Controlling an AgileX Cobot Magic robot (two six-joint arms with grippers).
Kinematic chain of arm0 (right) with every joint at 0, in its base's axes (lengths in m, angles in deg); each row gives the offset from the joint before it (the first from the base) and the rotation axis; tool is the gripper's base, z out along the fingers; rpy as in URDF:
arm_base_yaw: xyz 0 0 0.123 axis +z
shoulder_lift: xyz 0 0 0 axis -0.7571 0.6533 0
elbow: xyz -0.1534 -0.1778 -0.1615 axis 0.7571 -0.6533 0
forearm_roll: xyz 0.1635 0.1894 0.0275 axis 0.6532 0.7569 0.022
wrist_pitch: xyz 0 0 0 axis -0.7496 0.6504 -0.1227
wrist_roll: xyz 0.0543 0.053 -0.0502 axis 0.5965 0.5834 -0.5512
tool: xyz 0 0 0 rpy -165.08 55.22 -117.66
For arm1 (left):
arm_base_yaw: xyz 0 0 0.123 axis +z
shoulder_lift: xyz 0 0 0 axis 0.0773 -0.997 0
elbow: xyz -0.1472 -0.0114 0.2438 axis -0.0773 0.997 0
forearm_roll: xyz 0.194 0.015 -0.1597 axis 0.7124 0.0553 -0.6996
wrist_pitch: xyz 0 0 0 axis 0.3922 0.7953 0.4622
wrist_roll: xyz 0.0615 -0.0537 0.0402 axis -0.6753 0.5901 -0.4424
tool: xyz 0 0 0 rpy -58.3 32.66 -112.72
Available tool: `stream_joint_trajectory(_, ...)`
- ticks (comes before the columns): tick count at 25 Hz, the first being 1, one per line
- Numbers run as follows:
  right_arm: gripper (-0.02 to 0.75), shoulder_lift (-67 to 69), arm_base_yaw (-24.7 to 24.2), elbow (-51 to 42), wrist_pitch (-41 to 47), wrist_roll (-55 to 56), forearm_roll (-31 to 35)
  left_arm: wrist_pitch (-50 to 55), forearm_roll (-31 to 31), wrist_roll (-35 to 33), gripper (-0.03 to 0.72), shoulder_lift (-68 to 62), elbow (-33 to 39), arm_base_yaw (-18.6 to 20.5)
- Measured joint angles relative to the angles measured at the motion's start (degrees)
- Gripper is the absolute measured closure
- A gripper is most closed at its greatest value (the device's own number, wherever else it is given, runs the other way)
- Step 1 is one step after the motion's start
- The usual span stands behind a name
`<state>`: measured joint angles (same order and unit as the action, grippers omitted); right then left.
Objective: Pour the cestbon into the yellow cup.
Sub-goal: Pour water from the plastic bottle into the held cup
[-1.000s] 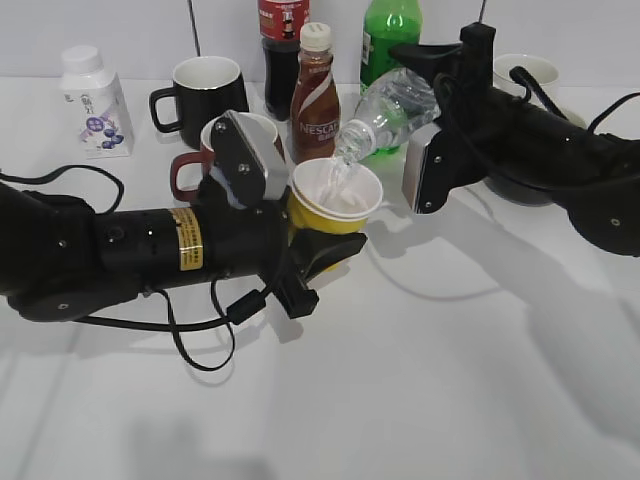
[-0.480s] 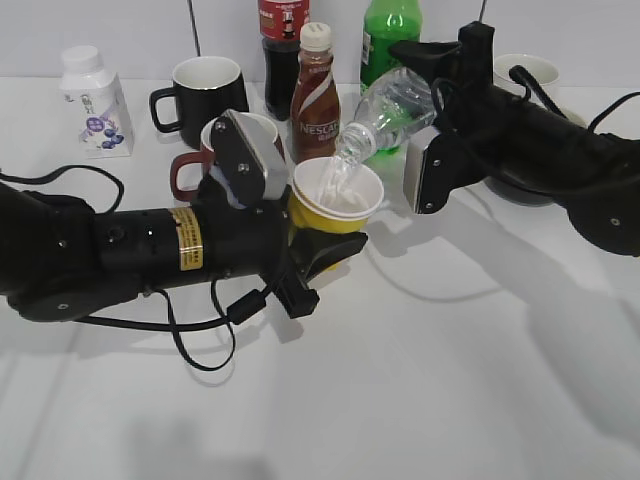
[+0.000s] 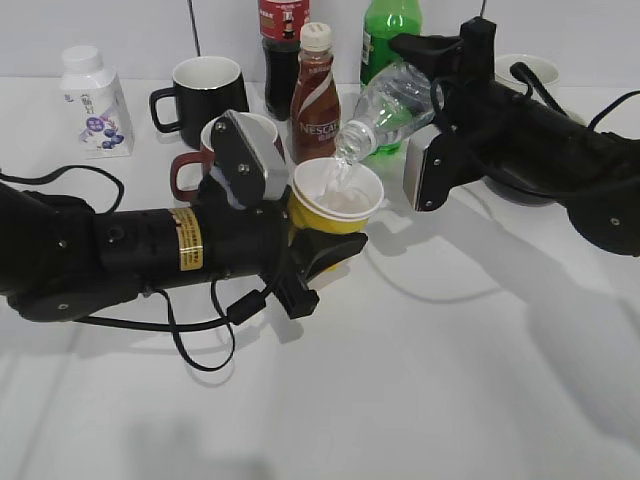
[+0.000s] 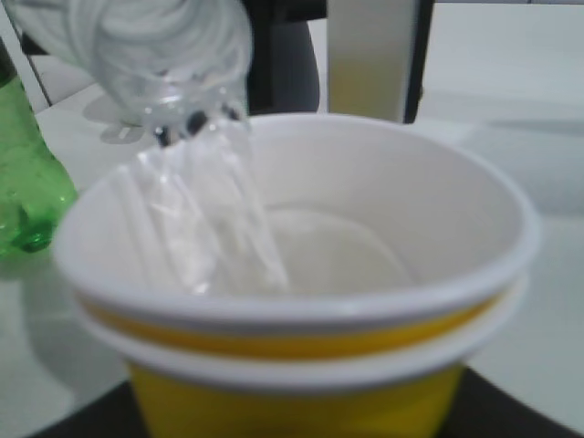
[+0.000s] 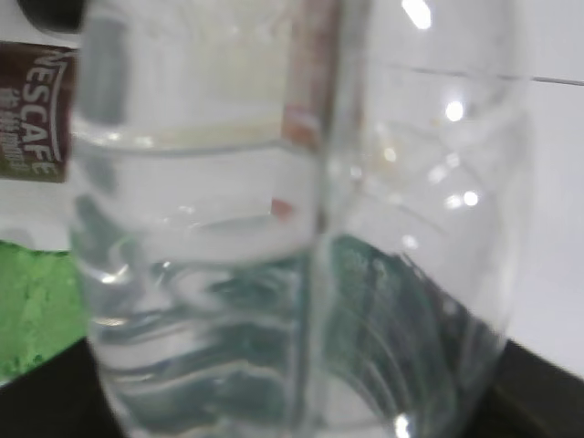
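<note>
Over the yellow cup (image 3: 335,196), the tilted cestbon (image 3: 392,108) streams seemingly clear water in.

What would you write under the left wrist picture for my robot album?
Water streams from the tipped cestbon into the yellow cup, a green bottle standing behind.
</note>
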<state>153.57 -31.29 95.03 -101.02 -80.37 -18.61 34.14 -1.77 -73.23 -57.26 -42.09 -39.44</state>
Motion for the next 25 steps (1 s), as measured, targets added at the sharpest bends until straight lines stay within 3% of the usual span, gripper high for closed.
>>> stream_joint_trajectory(12, 0.266, 0.0, 0.0, -1.4, 0.8, 9.9, 1.1, -1.8, -0.1, 0.0, 0.357, 0.0, 0.0, 0.4)
stream_joint_trajectory(25, 0.266, 0.0, 0.0, -2.0, 5.3, 43.6, 0.8, -2.9, -0.4, 0.0, 0.36, 0.0, 0.0, 0.8)
